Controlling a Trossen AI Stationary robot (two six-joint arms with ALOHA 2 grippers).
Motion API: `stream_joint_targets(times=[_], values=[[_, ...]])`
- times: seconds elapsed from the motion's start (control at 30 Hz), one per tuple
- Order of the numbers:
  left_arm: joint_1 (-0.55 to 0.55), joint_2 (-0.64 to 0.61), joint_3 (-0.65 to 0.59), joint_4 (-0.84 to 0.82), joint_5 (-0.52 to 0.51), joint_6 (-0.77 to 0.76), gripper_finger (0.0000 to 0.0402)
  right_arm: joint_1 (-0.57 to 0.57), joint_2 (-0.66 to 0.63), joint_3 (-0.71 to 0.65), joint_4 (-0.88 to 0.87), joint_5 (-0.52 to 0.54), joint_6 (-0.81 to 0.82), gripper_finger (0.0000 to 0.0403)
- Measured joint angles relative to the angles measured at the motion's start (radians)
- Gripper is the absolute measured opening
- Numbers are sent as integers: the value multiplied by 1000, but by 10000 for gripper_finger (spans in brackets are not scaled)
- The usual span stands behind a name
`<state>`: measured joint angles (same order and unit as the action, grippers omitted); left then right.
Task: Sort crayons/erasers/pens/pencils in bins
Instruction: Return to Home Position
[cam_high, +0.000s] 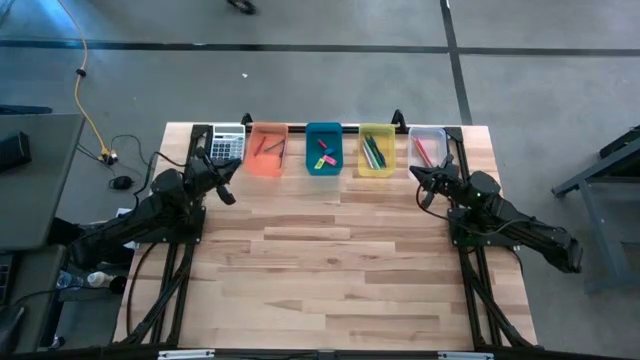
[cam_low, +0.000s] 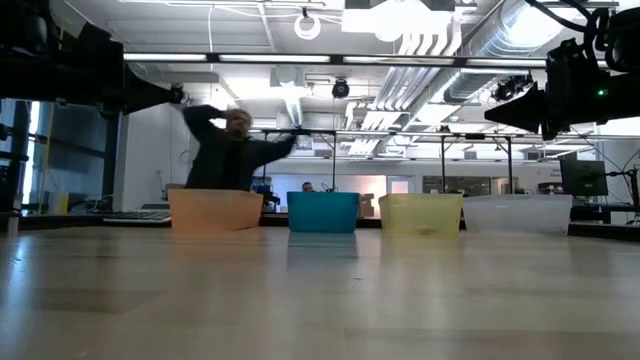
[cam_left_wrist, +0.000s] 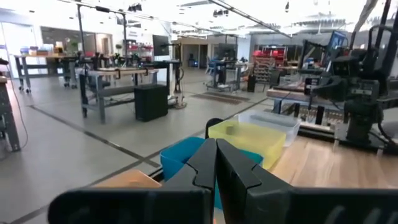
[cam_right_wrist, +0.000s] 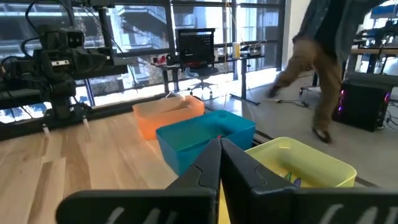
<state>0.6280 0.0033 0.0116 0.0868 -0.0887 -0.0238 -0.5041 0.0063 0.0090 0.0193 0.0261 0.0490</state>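
Observation:
Four bins stand in a row at the table's far edge: orange (cam_high: 266, 150), teal-blue (cam_high: 323, 148), yellow (cam_high: 377, 150) and clear (cam_high: 427, 146). The orange bin holds thin dark pencils (cam_high: 272, 147). The teal bin holds pink and yellow-green erasers (cam_high: 324, 156). The yellow bin holds green and blue pens (cam_high: 374, 152). The clear bin holds red sticks (cam_high: 423, 151). My left gripper (cam_high: 229, 176) is shut and empty, above the table near the orange bin. My right gripper (cam_high: 421, 180) is shut and empty, near the clear bin.
A grey calculator (cam_high: 227, 143) lies at the far left, beside the orange bin. A black bar (cam_high: 320, 127) runs behind the bins. A person (cam_low: 232, 150) stands in the room beyond the table. Bare wood (cam_high: 330, 260) fills the middle and near part.

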Motion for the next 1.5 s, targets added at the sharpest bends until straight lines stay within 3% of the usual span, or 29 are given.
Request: stream_joint_targets(times=[1.5], values=[[0,0,0,-8,-1,1,0,0,0,0,0,0,-4,0]])
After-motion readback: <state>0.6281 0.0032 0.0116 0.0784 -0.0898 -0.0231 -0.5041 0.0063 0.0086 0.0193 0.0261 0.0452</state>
